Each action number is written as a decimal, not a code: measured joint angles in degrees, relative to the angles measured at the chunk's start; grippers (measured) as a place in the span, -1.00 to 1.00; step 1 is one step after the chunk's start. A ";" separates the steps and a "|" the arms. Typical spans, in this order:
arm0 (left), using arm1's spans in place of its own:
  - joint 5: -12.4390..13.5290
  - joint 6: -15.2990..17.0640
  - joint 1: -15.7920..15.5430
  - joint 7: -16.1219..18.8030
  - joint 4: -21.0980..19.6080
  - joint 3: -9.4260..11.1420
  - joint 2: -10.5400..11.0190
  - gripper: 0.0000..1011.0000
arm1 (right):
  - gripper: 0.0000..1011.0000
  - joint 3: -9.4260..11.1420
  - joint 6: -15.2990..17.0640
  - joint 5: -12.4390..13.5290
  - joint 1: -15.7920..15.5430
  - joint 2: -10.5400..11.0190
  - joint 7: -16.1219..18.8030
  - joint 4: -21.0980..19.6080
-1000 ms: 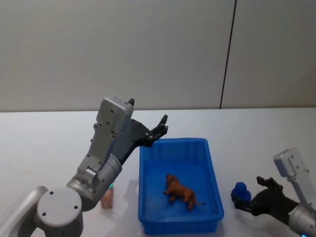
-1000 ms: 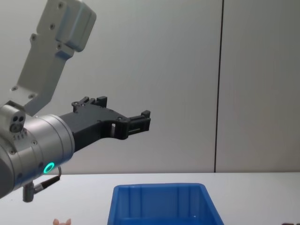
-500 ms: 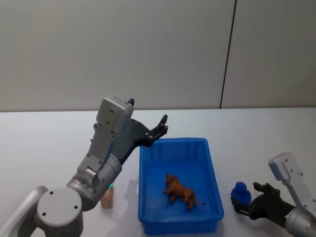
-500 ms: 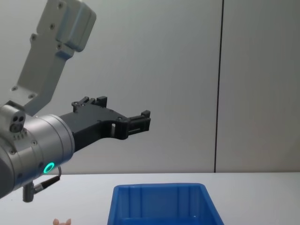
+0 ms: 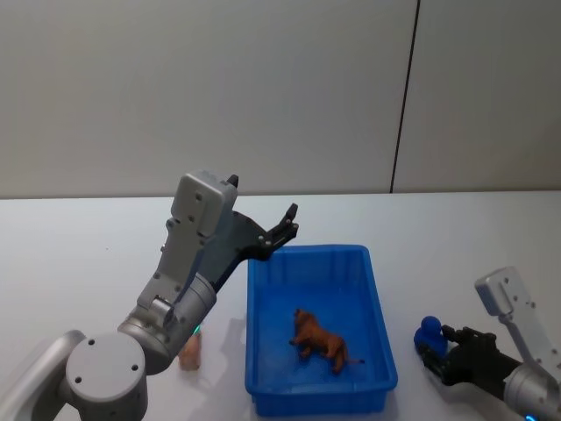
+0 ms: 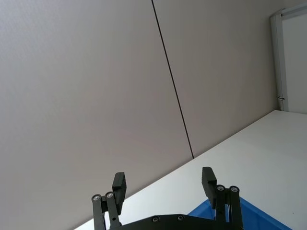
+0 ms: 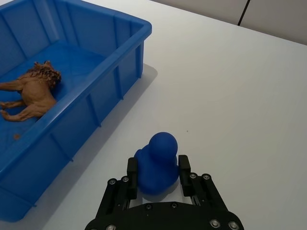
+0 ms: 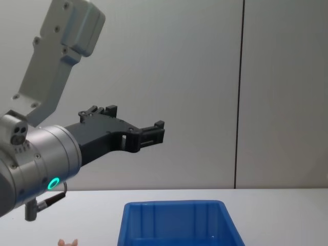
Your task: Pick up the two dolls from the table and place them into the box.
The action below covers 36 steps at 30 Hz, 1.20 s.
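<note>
1. Blue plastic, the box [image 5: 320,402] sits on the white worktop [image 5: 105,246], close to its near edge.
2. The reddish-brown doll [image 5: 323,342], shaped like a lion, lies inside the box on its floor, toward the near wall; the right wrist view shows it on its side [image 7: 33,93].
3. The pale pink doll [image 5: 190,351] stands on the worktop just beside the box's left wall, near the near edge and partly hidden by the left arm.
4. The left pincer [image 5: 287,224] hangs high above the box's far left corner, released, its fingers [image 6: 207,176] spread wide with nothing between them.
5. The right pincer [image 5: 429,348] is low on the worktop to the right of the box, clenched on a blue duck-shaped toy [image 7: 163,146]; its fingers [image 7: 132,168] sit flush against the toy's sides, and the toy rests on the worktop.
</note>
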 joint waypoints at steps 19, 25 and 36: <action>0.00 0.00 0.00 0.00 0.00 0.00 0.00 0.98 | -0.27 0.08 -3.59 2.25 0.30 -0.15 1.60 -3.85; 0.00 0.00 0.00 0.00 0.00 0.00 0.00 0.98 | -0.36 -0.13 -4.92 3.59 0.19 -0.18 3.98 -7.82; 0.00 0.00 0.00 0.00 0.00 0.00 0.00 0.98 | -0.43 -2.32 -5.20 2.83 0.29 -1.53 8.13 -12.71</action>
